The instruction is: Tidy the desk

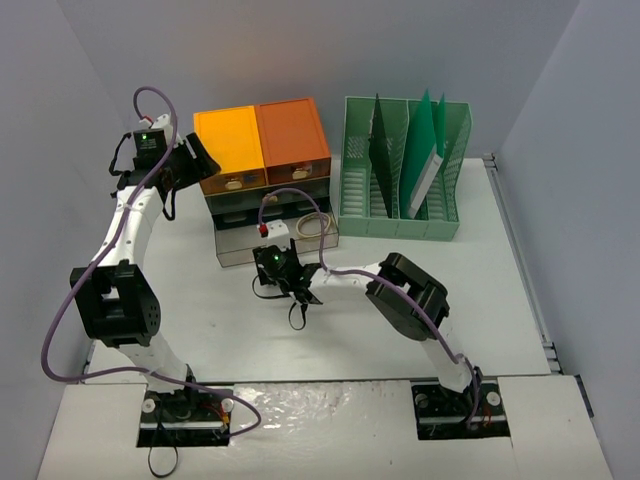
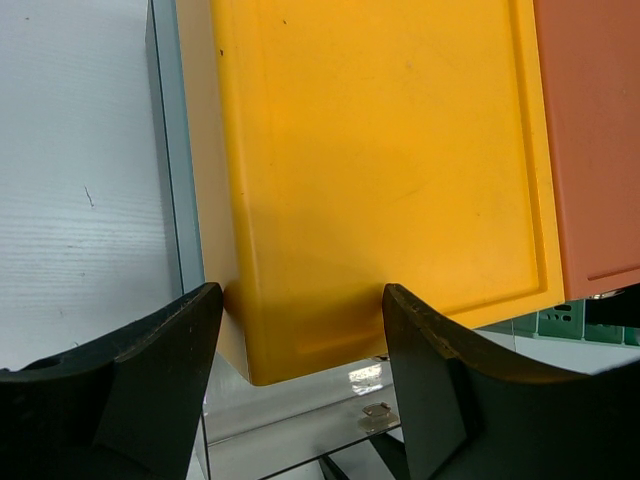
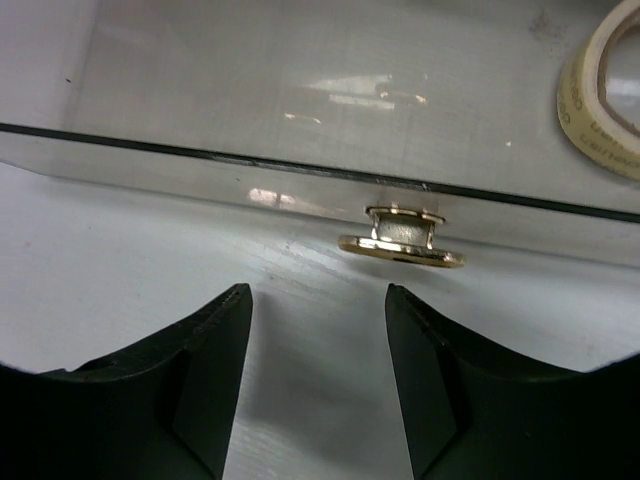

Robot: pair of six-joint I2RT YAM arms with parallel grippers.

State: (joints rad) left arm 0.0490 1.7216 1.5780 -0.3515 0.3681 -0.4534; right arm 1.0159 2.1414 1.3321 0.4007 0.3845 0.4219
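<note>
Evidently both pairs of jaws stood apart, empty: the right gripper [image 3: 318,300] before the brass knob [image 3: 400,238] of the clear drawer [image 3: 300,100] by the far edge of the stiff desk [image 1: 500,300], the left gripper [image 2: 302,292] over the yellow box [image 2: 380,150]. The drawer looked light and slick; its knob was the hold.

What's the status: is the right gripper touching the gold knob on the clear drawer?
Apart. In the right wrist view the right gripper is open, with a strip of desk showing between its fingertips and the gold knob.
</note>
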